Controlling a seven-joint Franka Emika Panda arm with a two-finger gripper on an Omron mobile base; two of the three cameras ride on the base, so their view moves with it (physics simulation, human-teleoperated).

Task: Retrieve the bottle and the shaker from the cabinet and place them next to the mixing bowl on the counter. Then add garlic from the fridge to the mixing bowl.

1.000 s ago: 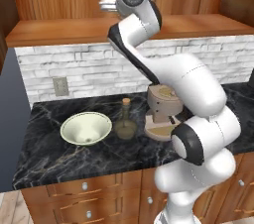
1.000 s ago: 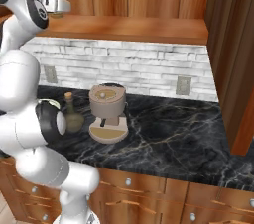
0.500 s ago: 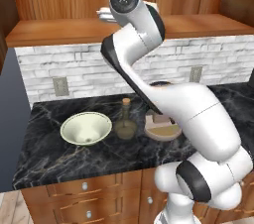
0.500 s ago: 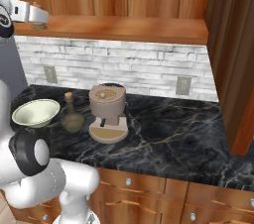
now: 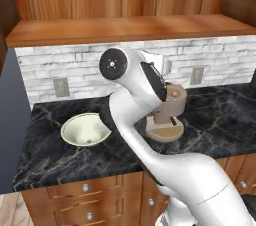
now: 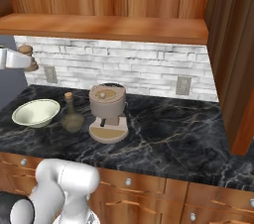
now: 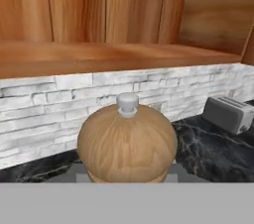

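**Item 1. Gripper** [image 6: 20,60]: left of and above the mixing bowl, level with the brick backsplash. Half a second ago it was up at the open cabinet, above its bottom shelf; it has since come down towards the counter. The fingers are hidden behind the load. Judged from the way the load rides at the tip of the hand, the pincer is closed on it.

**Item 2. Shaker** [image 6: 27,55]: wooden, domed, with a small metal knob [image 7: 127,103] on top. It is carried in the gripper, upright, in the air above and left of the bowl, not yet on the counter. In the hand view it sits close to the lens.

**Item 3. Mixing bowl** [image 6: 35,112]: pale, on the black marble counter [image 6: 163,139]. This is the landmark for this entry.

**Item 4. Bottle** [image 6: 73,115]: squat and dark, corked, upright just right of the bowl. This half of the fetch looks done.

**Item 5. Coffee machine** [image 6: 108,112]: right of the bowl, beyond the bottle.

**Item 6. Toaster** [image 7: 229,112]: far right in the hand view, well apart from the bowl.

**Status:** the shaker is out of the cabinet and descending. The likely next step is setting it down beside the bowl. The garlic has not yet been fetched.
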